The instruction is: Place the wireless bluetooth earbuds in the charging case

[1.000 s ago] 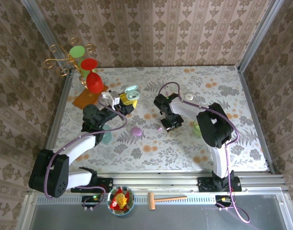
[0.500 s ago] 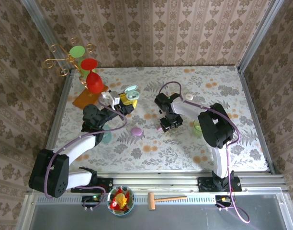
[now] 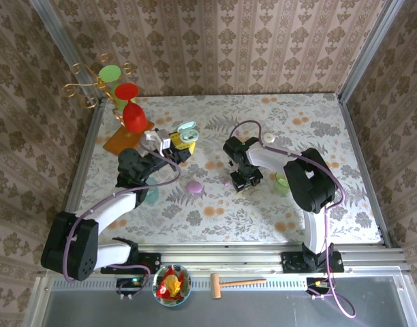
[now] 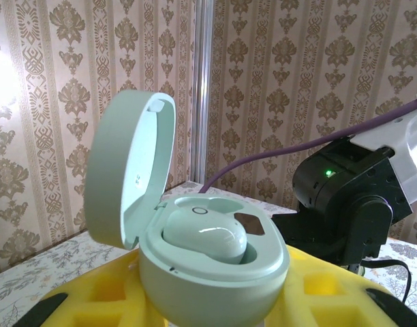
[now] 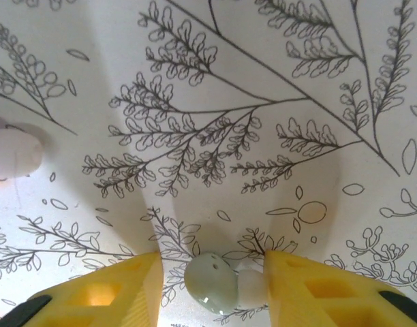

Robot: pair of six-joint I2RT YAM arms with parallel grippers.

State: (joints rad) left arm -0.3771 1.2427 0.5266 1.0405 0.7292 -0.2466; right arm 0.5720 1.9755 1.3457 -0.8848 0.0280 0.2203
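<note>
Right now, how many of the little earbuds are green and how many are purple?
Green earbuds: 2 (one sits in the open charging case)
Lilac earbuds: 1
Total: 3

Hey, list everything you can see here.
charging case: one, mint, open, in left gripper
seated earbud: one, mint, inside charging case
loose earbud: one, pale green, at right gripper
lilac earbud: one, lilac, beside loose earbud
oval case: one, lilac, centre
disc: one, teal, under left arm
cup: one, green, by right arm
stand: one, gold, far left
bowl: one, clear, near side
mallet: one, wooden, near side
left gripper: yellow, shut on charging case
right gripper: yellow, open around loose earbud
</note>
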